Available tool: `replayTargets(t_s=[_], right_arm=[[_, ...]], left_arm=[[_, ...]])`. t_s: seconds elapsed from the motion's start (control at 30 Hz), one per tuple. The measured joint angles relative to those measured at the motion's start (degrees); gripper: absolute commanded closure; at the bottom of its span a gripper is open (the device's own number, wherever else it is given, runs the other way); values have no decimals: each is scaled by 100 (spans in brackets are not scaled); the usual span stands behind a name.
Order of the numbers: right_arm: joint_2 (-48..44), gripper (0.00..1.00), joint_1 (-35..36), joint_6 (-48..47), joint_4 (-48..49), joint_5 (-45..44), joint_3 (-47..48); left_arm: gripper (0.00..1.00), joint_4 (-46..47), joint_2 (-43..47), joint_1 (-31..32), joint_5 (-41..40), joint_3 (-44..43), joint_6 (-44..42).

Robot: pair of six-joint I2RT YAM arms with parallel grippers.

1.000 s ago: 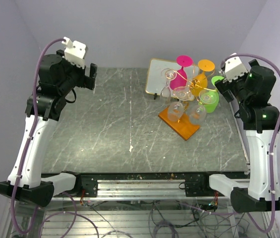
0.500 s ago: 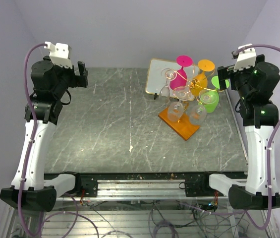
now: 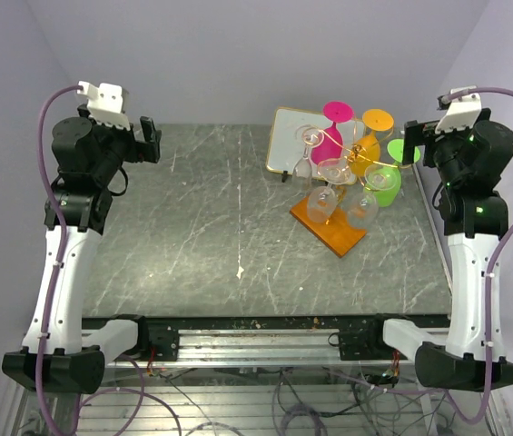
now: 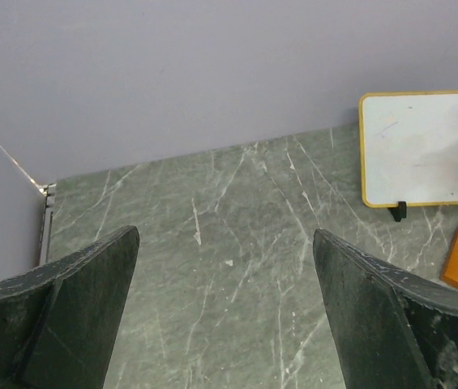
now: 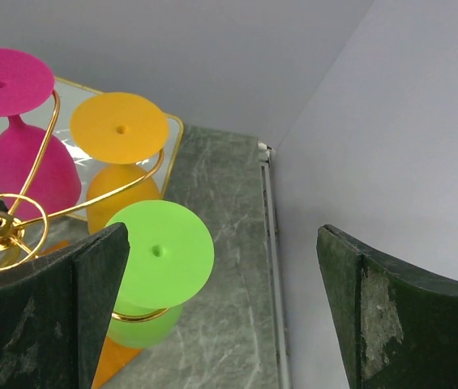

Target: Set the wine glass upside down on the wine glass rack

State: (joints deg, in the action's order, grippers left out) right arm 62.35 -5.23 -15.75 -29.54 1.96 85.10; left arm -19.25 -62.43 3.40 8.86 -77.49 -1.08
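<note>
Since a second ago both my arms have moved only a little, staying at about the same height. The rack (image 3: 336, 234) and its glasses have not shifted.

The rack stands near the back right corner of the table, just in front of a gold-framed panel (image 3: 283, 145). The green glass (image 5: 160, 251) hangs upside down in a gold wire loop on the side nearest my right pincer (image 5: 222, 233), with the orange glass (image 5: 119, 128) and pink glass (image 5: 6, 81) beside it, also foot up. I judge the placing done.

If I had to take the green glass again, I would expect it to be light, stiff and smooth, with a rounded bowl that could slip and a thin stem that could snap. I would close gently across the stem just under the foot, or lightly around the bowl, and not knock the wire arms.

My right pincer is spread wide, holding and touching nothing. My left pincer (image 4: 224, 237) is just as wide and empty, over bare table.
</note>
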Motion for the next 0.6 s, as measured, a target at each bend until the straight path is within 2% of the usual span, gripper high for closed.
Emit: replayTargets(t_s=[0.43,0.6], right_arm=[[-385,0,-173,181,-4,31,-55],[-643,0,-179,223,15,-155,-378]], left_arm=[[0,13,116,-22,155,293,-162],[2,13,192,-26,170,341,-173]])
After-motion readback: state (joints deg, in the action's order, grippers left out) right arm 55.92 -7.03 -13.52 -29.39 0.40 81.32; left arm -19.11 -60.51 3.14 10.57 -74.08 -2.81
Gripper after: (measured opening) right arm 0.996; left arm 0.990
